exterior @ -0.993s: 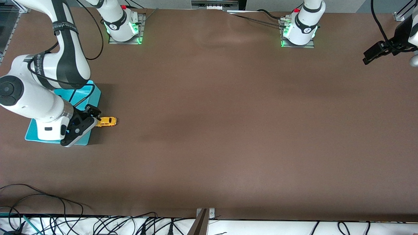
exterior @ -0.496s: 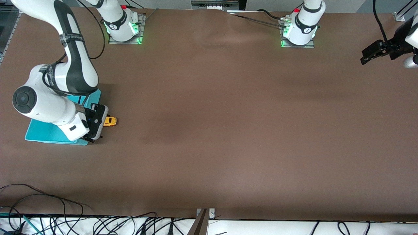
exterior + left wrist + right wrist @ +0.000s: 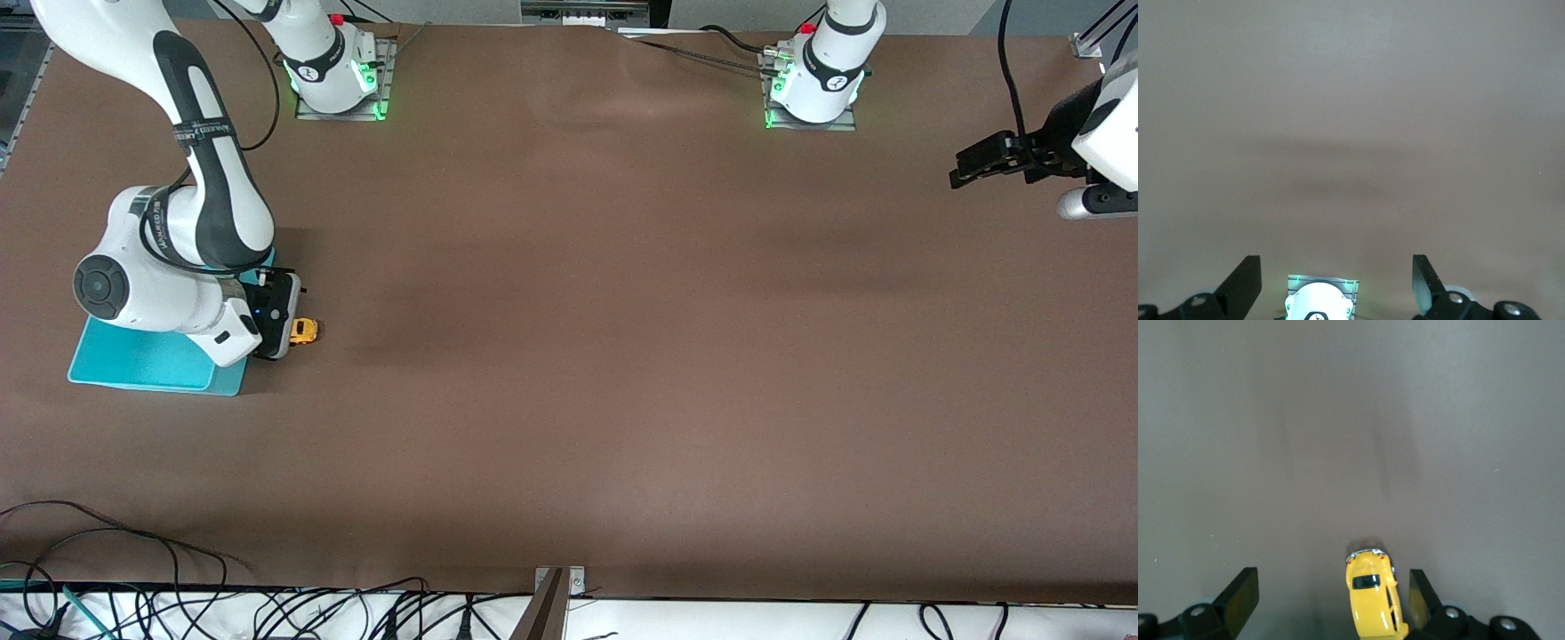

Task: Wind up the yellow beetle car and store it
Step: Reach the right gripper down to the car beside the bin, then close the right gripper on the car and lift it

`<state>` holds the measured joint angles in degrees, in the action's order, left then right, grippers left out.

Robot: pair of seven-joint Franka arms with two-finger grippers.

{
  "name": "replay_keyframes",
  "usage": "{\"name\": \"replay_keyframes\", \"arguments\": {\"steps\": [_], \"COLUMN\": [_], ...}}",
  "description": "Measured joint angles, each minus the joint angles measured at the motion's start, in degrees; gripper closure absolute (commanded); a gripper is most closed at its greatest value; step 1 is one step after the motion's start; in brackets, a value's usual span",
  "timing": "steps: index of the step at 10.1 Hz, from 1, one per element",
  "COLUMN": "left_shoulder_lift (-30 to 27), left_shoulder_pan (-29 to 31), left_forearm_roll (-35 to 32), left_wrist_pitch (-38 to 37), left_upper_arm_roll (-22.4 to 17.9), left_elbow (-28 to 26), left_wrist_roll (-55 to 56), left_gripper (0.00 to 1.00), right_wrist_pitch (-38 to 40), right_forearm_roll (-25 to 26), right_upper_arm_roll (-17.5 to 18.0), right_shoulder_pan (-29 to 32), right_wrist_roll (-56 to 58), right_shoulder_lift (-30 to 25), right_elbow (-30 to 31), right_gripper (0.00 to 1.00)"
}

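Observation:
The yellow beetle car (image 3: 304, 331) stands on the brown table right beside the turquoise bin (image 3: 133, 360), at the right arm's end. My right gripper (image 3: 277, 324) hangs low over the car and hides part of it. In the right wrist view the car (image 3: 1373, 599) lies between the open fingers, close to one finger (image 3: 1418, 600), and my right gripper (image 3: 1330, 600) grips nothing. My left gripper (image 3: 978, 164) is up in the air over the left arm's end of the table. It is open and empty in the left wrist view (image 3: 1335, 287).
The right arm's elbow and wrist cover part of the turquoise bin. The two arm bases (image 3: 338, 80) (image 3: 813, 89) stand along the table's edge farthest from the front camera. Cables (image 3: 133, 587) lie along the edge nearest to it.
My right gripper has swung from over the bin's edge to over the car and is not yet down around it. My left gripper has moved a little toward the table's middle.

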<state>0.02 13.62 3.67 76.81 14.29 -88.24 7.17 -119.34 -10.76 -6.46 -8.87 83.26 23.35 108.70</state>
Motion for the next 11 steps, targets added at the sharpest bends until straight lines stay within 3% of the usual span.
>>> {"name": "replay_keyframes", "arguments": {"steps": [3, 6, 8, 11], "left_shoulder_lift": [-0.02, -0.01, -0.02, -0.03], "left_shoulder_pan": [-0.39, -11.07, -15.62, -17.40], "left_forearm_roll": [0.00, -0.40, -2.10, -3.09], "left_wrist_pitch": [-0.56, -0.74, -0.74, 0.59], "left_upper_arm_roll": [-0.23, -9.81, -12.24, -12.68], "left_elbow": [1.02, 1.01, 1.06, 1.34], "left_wrist_roll": [0.00, 0.00, 0.01, 0.04], "left_gripper": [0.00, 0.00, 0.00, 0.00], "right_wrist_pitch": [-4.91, -10.06, -13.61, -19.18], "right_forearm_roll": [1.25, 5.60, 7.65, 9.43], "right_upper_arm_roll": [-1.72, -2.52, -2.40, -2.37], "right_shoulder_pan": [0.03, -0.09, -0.63, -1.63], "right_wrist_roll": [0.54, 0.79, 0.79, 0.79], "right_shoulder_lift": [-0.58, -0.61, -0.59, 0.18], "right_elbow": [4.54, 7.97, 9.16, 10.42], "right_gripper": [0.00, 0.00, 0.00, 0.00]}}
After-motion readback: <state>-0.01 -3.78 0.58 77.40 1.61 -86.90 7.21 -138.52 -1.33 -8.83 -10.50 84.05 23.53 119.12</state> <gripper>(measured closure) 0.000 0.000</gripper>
